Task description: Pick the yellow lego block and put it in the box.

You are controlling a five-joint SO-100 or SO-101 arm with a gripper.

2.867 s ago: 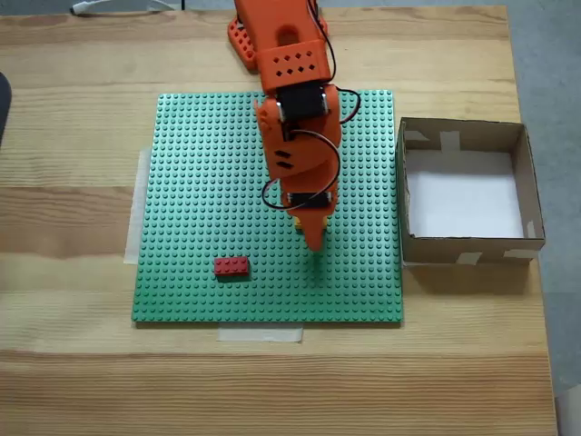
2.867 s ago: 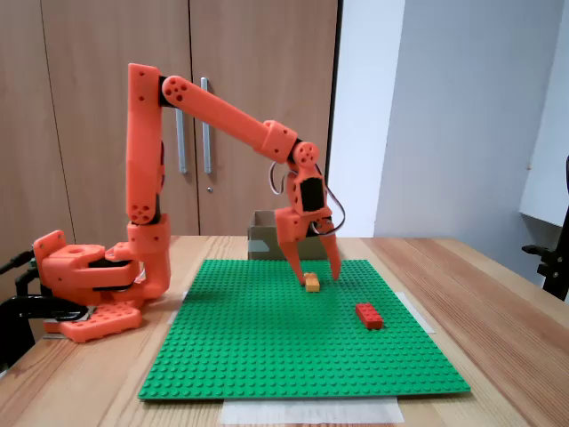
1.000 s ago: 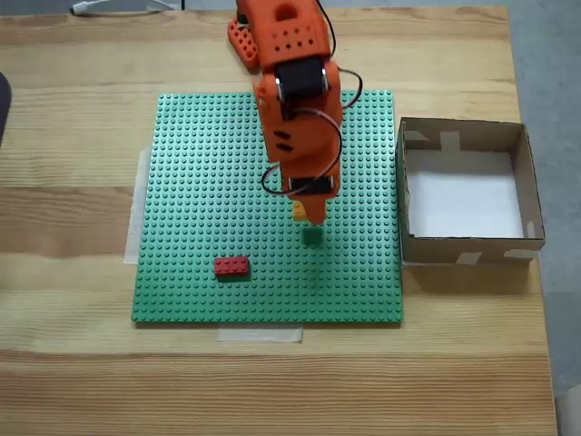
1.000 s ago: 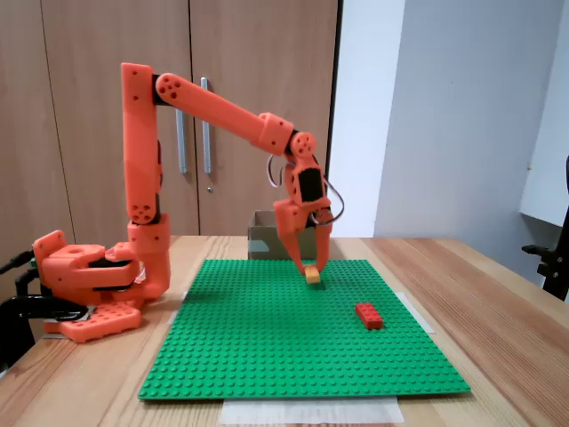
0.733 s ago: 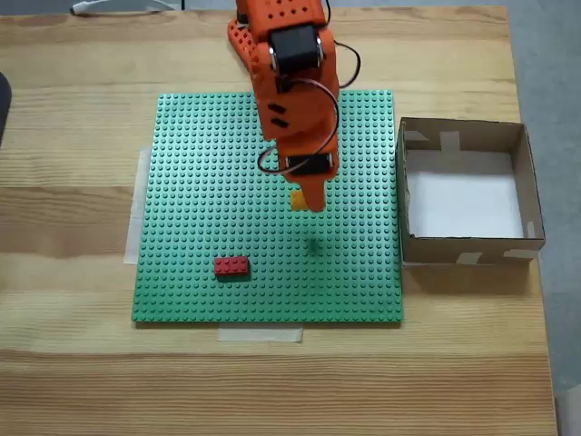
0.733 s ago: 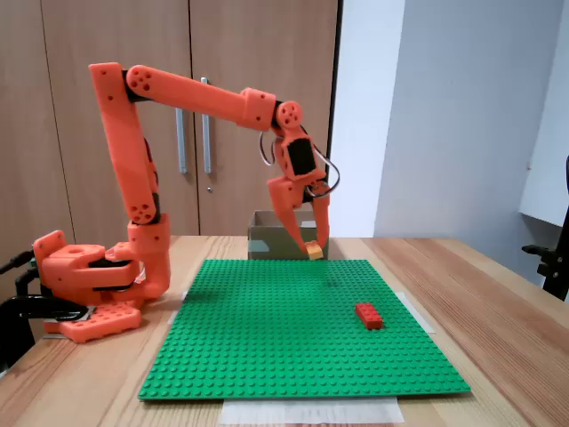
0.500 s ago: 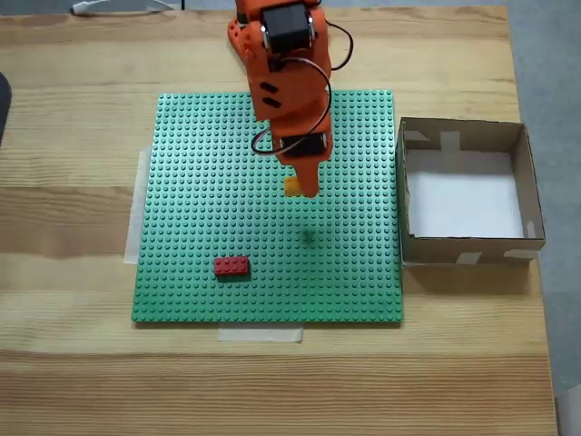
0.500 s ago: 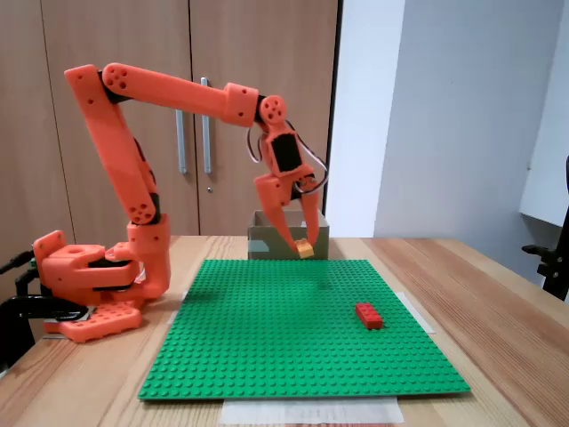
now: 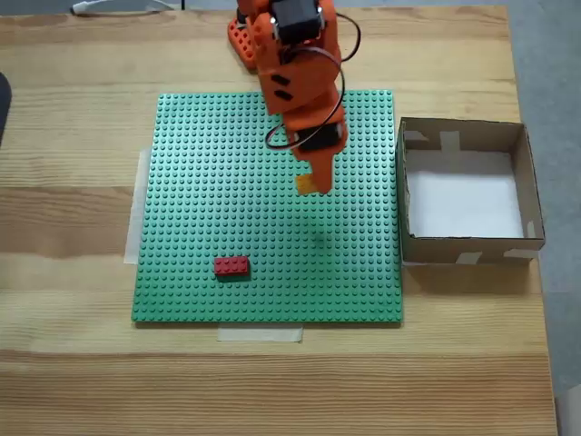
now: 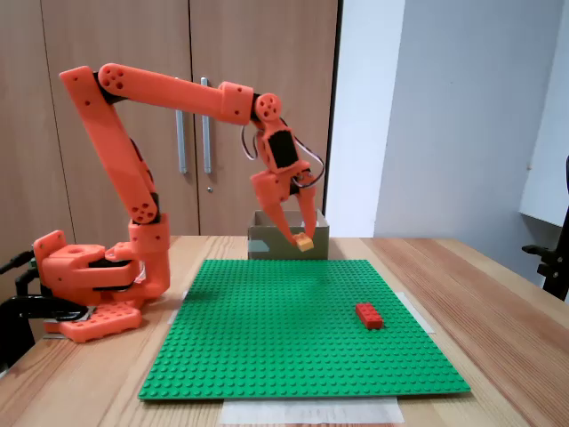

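Top-down fixed view
- change: claw [image 9: 312, 184] was low over the green baseplate [image 9: 200, 200] a few seconds back, now raised and shifted slightly toward the picture's top, no nearer the box [image 9: 469, 193] yet; only a faint shadow left on the plate below it.
- yellow lego block [image 9: 306, 183]: off the plate, showing as a small yellow patch at the claw tip, left of the box and well apart from its near wall.
- claw state: clenched on the yellow lego block; the arm body hides how narrow the gap is.
- red brick [image 9: 231, 266]: unmoved, lower left part of the plate.
- meaning: pick looks done, carry under way; box white floor bare, so drop not yet made.

Side fixed view
- change: arm [image 10: 169, 89] lifted; upper link now near level, block raised clear of the studs where it sat before.
- claw [image 10: 301, 240]: fingers drawn in to a narrow V, tips pinching the yellow lego block [image 10: 305, 241]; touches nothing else.
- block position: in the air above the far part of the green baseplate [image 10: 293, 338], overlapping the box [image 10: 267, 242] behind it in this picture; not inside it, judging by the top-down view.
- red brick [image 10: 369, 315]: on the plate, right side, untouched.
- desk [image 10: 498, 311]: wooden, carries plate and box.
- next, as a guess: more travel toward the box, then open above its floor.
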